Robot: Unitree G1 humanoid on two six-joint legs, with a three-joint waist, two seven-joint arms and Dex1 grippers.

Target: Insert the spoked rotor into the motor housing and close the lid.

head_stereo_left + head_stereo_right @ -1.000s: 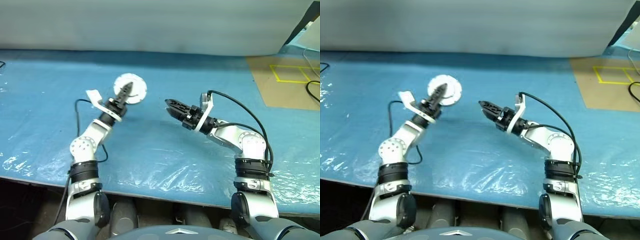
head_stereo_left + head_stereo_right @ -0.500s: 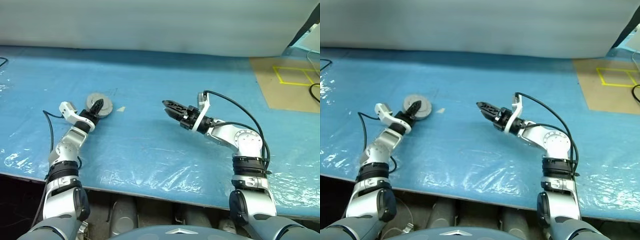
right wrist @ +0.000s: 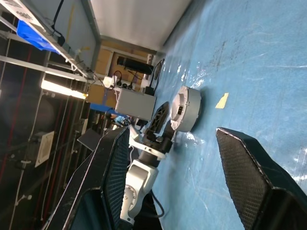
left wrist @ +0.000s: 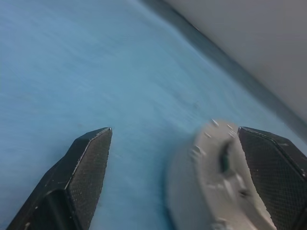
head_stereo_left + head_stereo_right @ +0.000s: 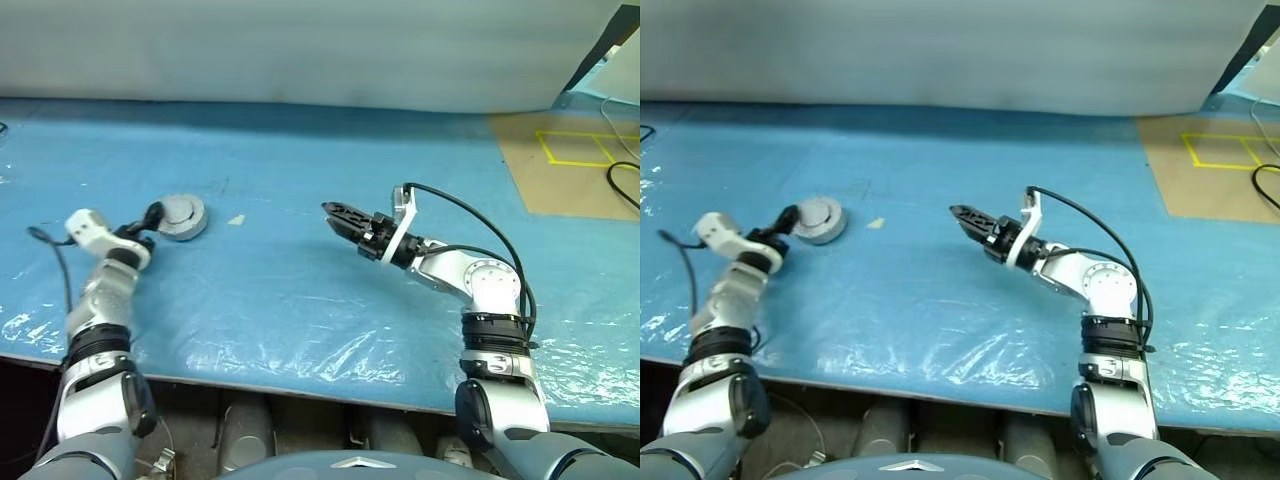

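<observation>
Left eye view gives us the clearest look at the lid [image 5: 180, 216], a round pale grey-white disc lying flat on the blue plastic sheet [image 5: 300, 300] that covers the table [image 5: 560, 150], toward our left side. From above it reads as a low, thick puck with a smooth raised centre and a slightly darker side wall. In the left wrist view the same disc [image 4: 216, 187] shows small raised nubs along its upper edge and a dark slot-like mark on its face; the picture is blurred, so we cannot make out finer detail. In the right wrist view we see its cylindrical side [image 3: 186, 108], pale, with a small dark opening in it.

Our left gripper [image 5: 150, 217] sits just beside the lid on its left, fingers spread wide apart; one finger [image 4: 273, 163] lies close against the disc's edge, the other [image 4: 88, 163] well clear of it, so nothing is grasped.

Our right gripper [image 5: 337, 212] hovers above the sheet near the table's middle, well apart from the lid, its fingers [image 3: 115, 177] parted and empty.

A small pale scrap [image 5: 236, 219] lies on the sheet just right of the lid.
</observation>
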